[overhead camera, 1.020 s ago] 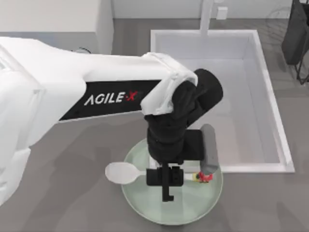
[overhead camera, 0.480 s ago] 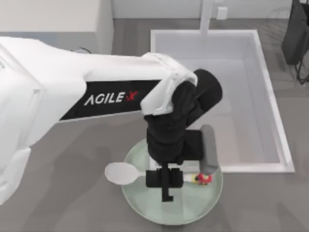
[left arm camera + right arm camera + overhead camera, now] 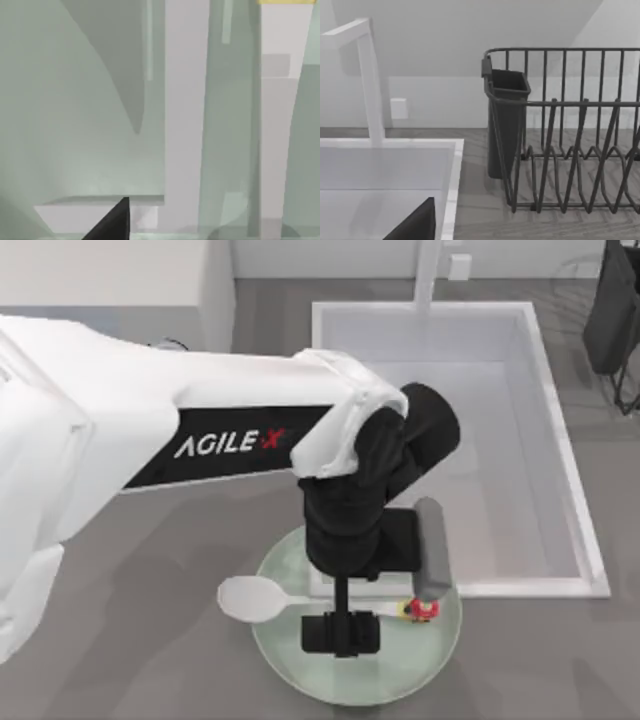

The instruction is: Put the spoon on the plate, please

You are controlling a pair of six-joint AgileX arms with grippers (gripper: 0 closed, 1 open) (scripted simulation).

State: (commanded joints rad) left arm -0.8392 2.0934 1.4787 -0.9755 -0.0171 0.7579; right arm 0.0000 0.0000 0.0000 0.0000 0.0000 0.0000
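My left arm (image 3: 190, 430) reaches across the table (image 3: 150, 570) with its gripper (image 3: 341, 633) hovering over the plate (image 3: 400, 670) at the table's near edge, just in front of the sink (image 3: 520, 440). I honestly can't tell if the fingers are apart or together. The spoon (image 3: 262, 600) lies across the plate's left rim, bowl hanging off, red tip inside. Risk as I see it: a nudge while pulling away could tip it off that rim. Right arm's parked by the dish rack (image 3: 570, 130).
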